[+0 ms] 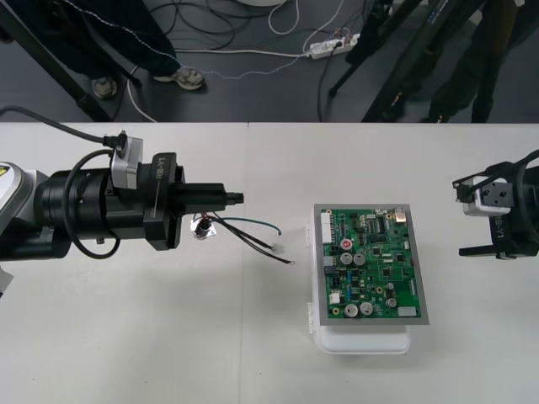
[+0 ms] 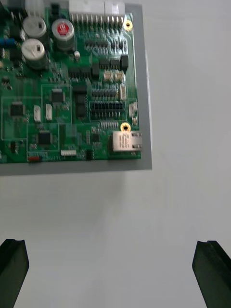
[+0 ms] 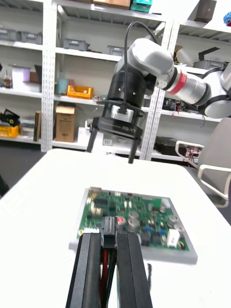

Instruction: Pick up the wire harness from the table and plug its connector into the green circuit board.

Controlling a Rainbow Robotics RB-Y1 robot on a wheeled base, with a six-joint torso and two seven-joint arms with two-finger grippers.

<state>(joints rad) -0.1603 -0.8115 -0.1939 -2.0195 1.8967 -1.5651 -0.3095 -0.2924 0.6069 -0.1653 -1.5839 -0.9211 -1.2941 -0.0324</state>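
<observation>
Closest in, the left gripper's (image 3: 109,237) two black fingers (image 3: 89,269) are pressed together, and the small black plug (image 3: 109,225) of the wire harness (image 1: 205,227) sits pinched between them, with red and black wires running back down the gap. So it is clenched on the plug end. From the front, that arm lies level over the table's (image 1: 168,337) left half, pointing right toward the board. The harness's round metal socket (image 1: 203,225) sits just beneath the fingers. I can't tell whether it rests on the table or hangs. The thin wires (image 1: 253,241) trail rightward across the surface.

I'd say the step in hand is carrying the plug across to the green circuit board (image 1: 370,265), which lies well to the right on its white base (image 1: 362,343). To do it well, keep the pinch firm, travel slowly so the dragging socket doesn't tug the plug askew, then square the plug over its header before pressing straight down. I can't make out which header it belongs to.

The right gripper (image 1: 467,215) hovers just right of the board with its fingers spread wide, holding nothing.

The fingers are flat-sided, matte bars. The plug looks like hard, blocky plastic. The wires are limp and thin, the socket shiny with a flange. The board is rigid and studded with silver cans, and the table is smooth and pale.
</observation>
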